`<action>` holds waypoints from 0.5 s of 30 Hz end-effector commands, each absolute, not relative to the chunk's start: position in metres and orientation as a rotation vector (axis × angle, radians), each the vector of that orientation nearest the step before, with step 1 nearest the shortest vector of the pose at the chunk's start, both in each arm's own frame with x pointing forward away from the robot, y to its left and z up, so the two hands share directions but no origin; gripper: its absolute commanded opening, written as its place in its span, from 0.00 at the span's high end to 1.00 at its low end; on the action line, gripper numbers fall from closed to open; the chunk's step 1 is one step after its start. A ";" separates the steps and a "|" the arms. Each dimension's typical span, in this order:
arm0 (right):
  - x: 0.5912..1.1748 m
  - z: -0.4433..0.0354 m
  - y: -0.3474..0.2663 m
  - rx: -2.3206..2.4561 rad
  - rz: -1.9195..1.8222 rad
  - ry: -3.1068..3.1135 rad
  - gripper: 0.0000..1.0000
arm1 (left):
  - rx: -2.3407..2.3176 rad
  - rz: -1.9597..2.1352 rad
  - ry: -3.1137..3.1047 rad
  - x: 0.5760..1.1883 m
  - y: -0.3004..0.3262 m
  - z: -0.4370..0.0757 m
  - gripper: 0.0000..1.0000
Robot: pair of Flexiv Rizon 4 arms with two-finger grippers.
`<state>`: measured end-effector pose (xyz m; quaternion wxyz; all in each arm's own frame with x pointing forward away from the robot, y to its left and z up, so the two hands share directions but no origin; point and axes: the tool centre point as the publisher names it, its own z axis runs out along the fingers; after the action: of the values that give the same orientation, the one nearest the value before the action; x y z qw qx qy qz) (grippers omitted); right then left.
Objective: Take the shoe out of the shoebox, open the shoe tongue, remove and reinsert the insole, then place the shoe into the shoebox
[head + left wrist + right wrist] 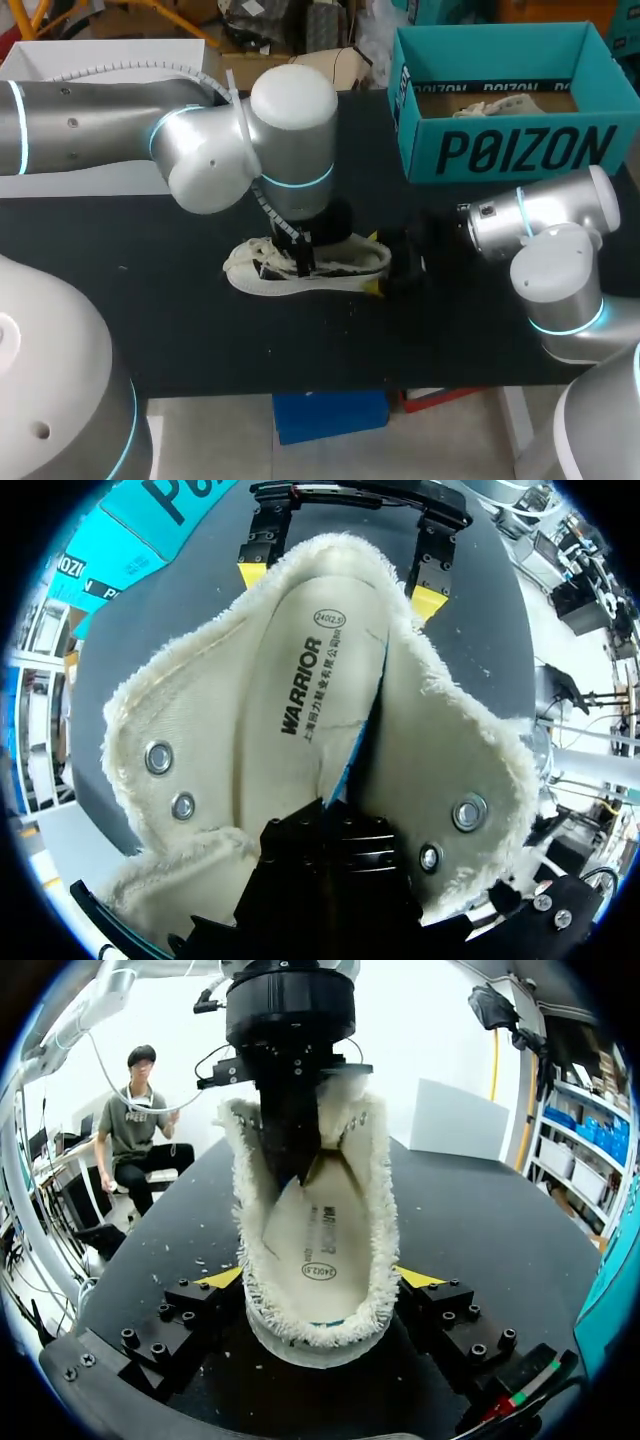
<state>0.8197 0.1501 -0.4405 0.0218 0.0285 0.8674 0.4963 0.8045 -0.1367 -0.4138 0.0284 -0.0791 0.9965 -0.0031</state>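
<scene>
1. Cream fleece lining on the shoe (305, 265), set sole-down near the middle of the black table (150, 300), well apart from the teal shoebox (510, 150) at the far right.
2. Pinched at the heel by the right tool (320, 1278), one yellow tip against each side, probably to stop any sliding during work inside.
3. Entered from above by the left tool (292, 1155) at the front of the opening, likely to widen the mouth or reach the insole (310, 690) bent up along one edge inside.
4. That left tool is pressed together.
5. Middle of the shoe covered from overhead too; something pale in the shoebox, hard to make out.
</scene>
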 end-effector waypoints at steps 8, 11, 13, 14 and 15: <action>0.821 -0.443 0.147 0.089 1.536 2.690 1.00 | -0.196 -0.176 3.133 0.801 -0.134 -0.400 1.00; 0.821 -0.443 0.147 0.089 1.536 2.690 1.00 | -0.209 -0.190 3.128 0.799 -0.133 -0.394 1.00; 0.821 -0.443 0.147 0.089 1.536 2.690 1.00 | -0.220 -0.216 3.119 0.798 -0.131 -0.389 1.00; 0.821 -0.443 0.147 0.089 1.536 2.690 1.00 | -0.220 -0.216 3.117 0.797 -0.130 -0.388 1.00; 0.821 -0.443 0.147 0.089 1.536 2.690 1.00 | -0.223 -0.229 3.111 0.797 -0.130 -0.386 1.00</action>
<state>0.8200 0.1494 -0.4402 0.0222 0.0286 0.8673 0.4965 0.8025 -0.1408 -0.3957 -0.0002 -0.0711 0.9955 -0.0621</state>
